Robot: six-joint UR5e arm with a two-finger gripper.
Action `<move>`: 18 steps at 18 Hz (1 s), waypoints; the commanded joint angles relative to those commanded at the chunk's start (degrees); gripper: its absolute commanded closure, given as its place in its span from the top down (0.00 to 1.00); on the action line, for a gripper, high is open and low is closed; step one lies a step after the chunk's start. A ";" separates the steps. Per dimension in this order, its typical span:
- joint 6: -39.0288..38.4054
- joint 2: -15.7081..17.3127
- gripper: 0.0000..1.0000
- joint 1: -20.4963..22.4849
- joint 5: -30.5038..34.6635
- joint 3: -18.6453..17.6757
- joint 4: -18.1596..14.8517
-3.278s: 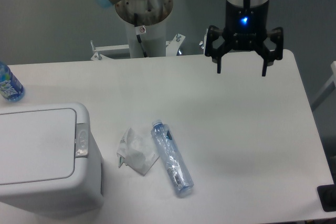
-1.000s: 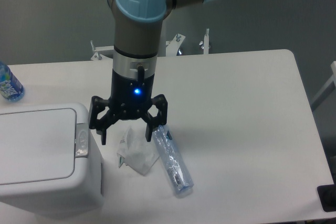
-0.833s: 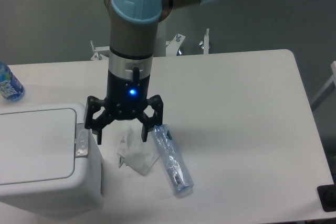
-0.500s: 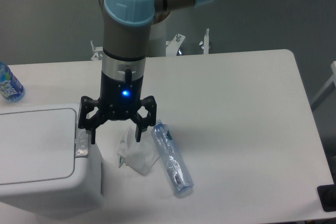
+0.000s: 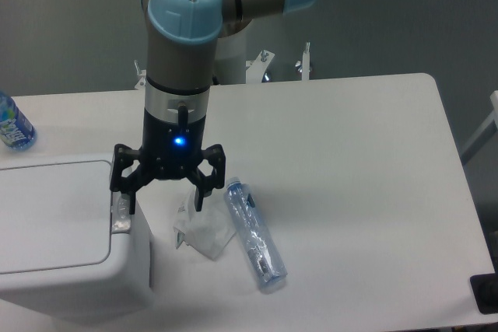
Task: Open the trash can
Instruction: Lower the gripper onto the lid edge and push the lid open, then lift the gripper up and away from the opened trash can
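Note:
The trash can (image 5: 62, 239) is a large white boxy bin at the front left of the table, its flat lid shut. Its small grey push-button latch (image 5: 120, 214) sits on the right edge of the top. My gripper (image 5: 162, 204) is open, fingers pointing down. Its left finger (image 5: 127, 201) hangs right over the latch; I cannot tell if it touches. Its right finger (image 5: 198, 198) hangs over the crumpled paper. The gripper holds nothing.
A crumpled white paper (image 5: 204, 228) and a clear plastic bottle (image 5: 254, 235) lying on its side sit just right of the bin. A blue-labelled bottle (image 5: 13, 126) stands at the far left edge. The arm's base stands behind the table.
The gripper has come from the far right of the table to the left and down, and in the last second slid further left until its left finger is over the bin's latch.

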 joint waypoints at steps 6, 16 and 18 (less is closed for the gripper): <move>0.09 -0.09 1.00 -0.09 0.00 -0.09 0.00; 0.09 -0.09 1.00 -0.09 0.00 1.23 0.00; 0.87 -0.09 1.00 0.00 0.17 3.24 0.09</move>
